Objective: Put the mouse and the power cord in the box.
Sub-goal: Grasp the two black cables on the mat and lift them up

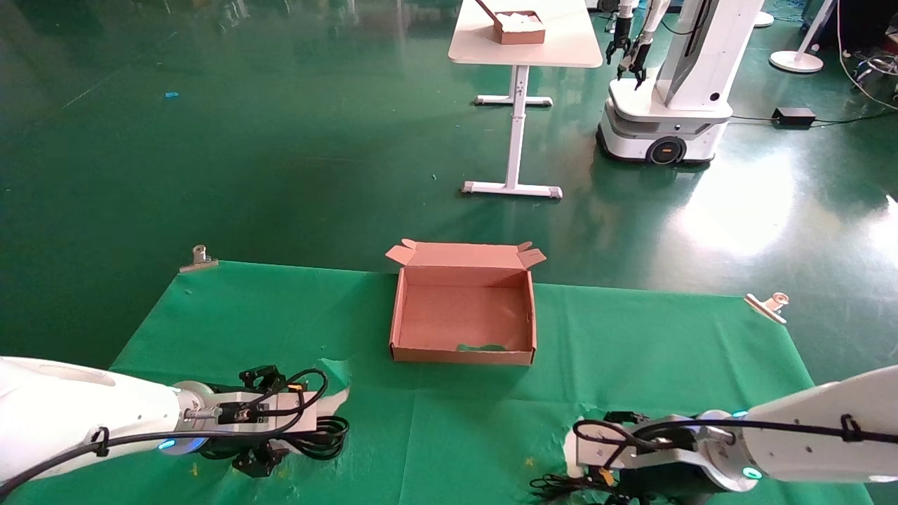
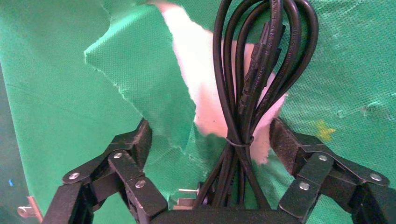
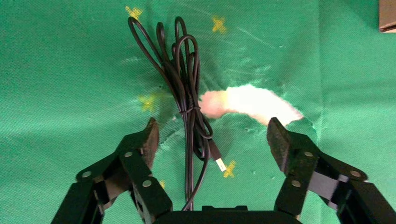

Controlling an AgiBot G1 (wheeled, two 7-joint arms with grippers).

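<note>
The box (image 1: 463,308) lies open with only a small green scrap in it at the middle of the green cloth's far edge. The power cord (image 2: 247,79) is a thick black bundle held by a tie, lying between the spread fingers (image 2: 140,140) of my left gripper (image 2: 212,142), which is open. In the head view this gripper (image 1: 275,422) is at the near left, over the cord (image 1: 326,435). My right gripper (image 3: 212,140) is open over the mouse's thin coiled cable (image 3: 184,88) and its USB plug (image 3: 219,161), at the near right (image 1: 596,456). The mouse body is hidden.
The green cloth is torn, showing white patches (image 1: 337,393) (image 3: 252,105). Yellow crosses (image 3: 229,169) mark the cloth. Metal clips (image 1: 200,258) (image 1: 768,305) hold its far corners. Beyond stand a white table (image 1: 523,49) and another robot (image 1: 666,84).
</note>
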